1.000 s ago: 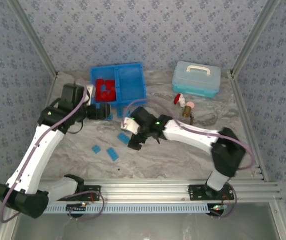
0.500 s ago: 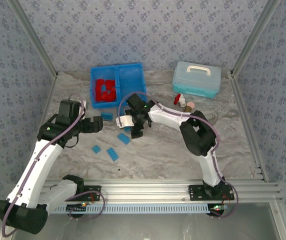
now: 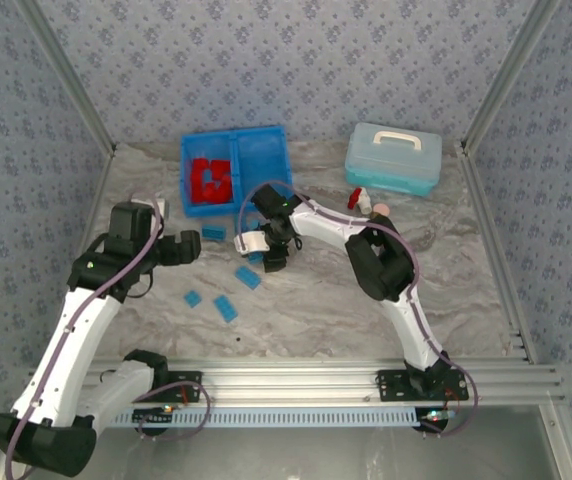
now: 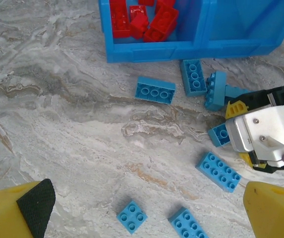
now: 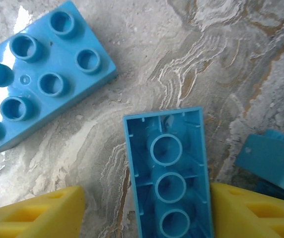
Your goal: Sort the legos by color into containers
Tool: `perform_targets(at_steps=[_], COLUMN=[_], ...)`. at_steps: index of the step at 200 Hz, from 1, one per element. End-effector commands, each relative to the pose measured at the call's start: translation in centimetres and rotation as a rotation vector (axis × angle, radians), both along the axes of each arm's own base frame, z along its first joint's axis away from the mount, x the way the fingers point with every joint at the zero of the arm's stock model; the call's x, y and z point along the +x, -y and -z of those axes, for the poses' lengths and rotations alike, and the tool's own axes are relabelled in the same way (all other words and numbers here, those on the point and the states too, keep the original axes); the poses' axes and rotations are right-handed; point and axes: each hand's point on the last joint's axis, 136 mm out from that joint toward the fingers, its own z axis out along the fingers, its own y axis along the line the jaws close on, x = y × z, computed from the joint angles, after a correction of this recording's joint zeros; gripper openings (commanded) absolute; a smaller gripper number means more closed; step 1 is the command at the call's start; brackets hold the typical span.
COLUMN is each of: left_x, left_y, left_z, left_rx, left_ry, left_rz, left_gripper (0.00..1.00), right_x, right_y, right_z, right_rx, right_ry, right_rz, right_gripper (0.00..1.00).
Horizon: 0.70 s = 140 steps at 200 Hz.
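Blue upside-down brick (image 5: 168, 163) sits between our right gripper's (image 5: 146, 201) spread, unclenched fingers, so we reckon next is squeeze, lift, drop into the tray's (image 3: 264, 165) right half.

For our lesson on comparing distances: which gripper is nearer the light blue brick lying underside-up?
Right. The right gripper straddles the underside-up brick, a finger on each side; the left gripper hangs open off to the left, apart from it.
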Motion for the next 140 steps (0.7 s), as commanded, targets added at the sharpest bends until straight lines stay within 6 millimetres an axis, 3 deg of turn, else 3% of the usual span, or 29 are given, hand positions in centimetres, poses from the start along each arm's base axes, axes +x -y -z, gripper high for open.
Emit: perform_targets(at_steps=[1, 34, 53, 75, 110, 124, 140], left_x=[0.2, 0.2, 0.1, 0.0, -0.6, -0.9, -1.1], left_y=[-0.1, 0.0, 0.1, 0.5, 1.8, 2.2, 2.9], left_z=[-0.3, -0.1, -0.2, -0.7, -2.7, -3.3, -3.5], left_rx=[-0.014, -0.014, -0.013, -0.033, -0.097, -0.118, -0.147], left_ry=[0.017, 0.013, 0.016, 0.043, 0.141, 0.177, 0.189], left_rz=[-0.008, 0.0, 0.004, 0.03, 0.105, 0.127, 0.161], left_gripper=[0.99, 0.99, 0.99, 0.99, 0.99, 0.99, 0.99], right_x=[-0.9, -0.9, -0.9, 0.2, 5.4, 8.4, 11.9], right_y=[0.6, 0.3, -0.3, -1.0, -1.1, -0.8, -0.2], right_z=[1.0, 0.0, -2.7, -7.6, -15.8, -17.7, -18.6], right_rx=[-0.051, -0.034, 0.033, 0.175, 0.447, 0.543, 0.594], right_ry=[-0.033, -0.03, -0.023, 0.006, 0.075, 0.11, 0.149], right_rz=[-0.046, -0.047, -0.021, 0.107, 0.437, 0.603, 0.777], right_gripper=[0.63, 0.35, 0.3, 0.29, 0.26, 0.26, 0.28])
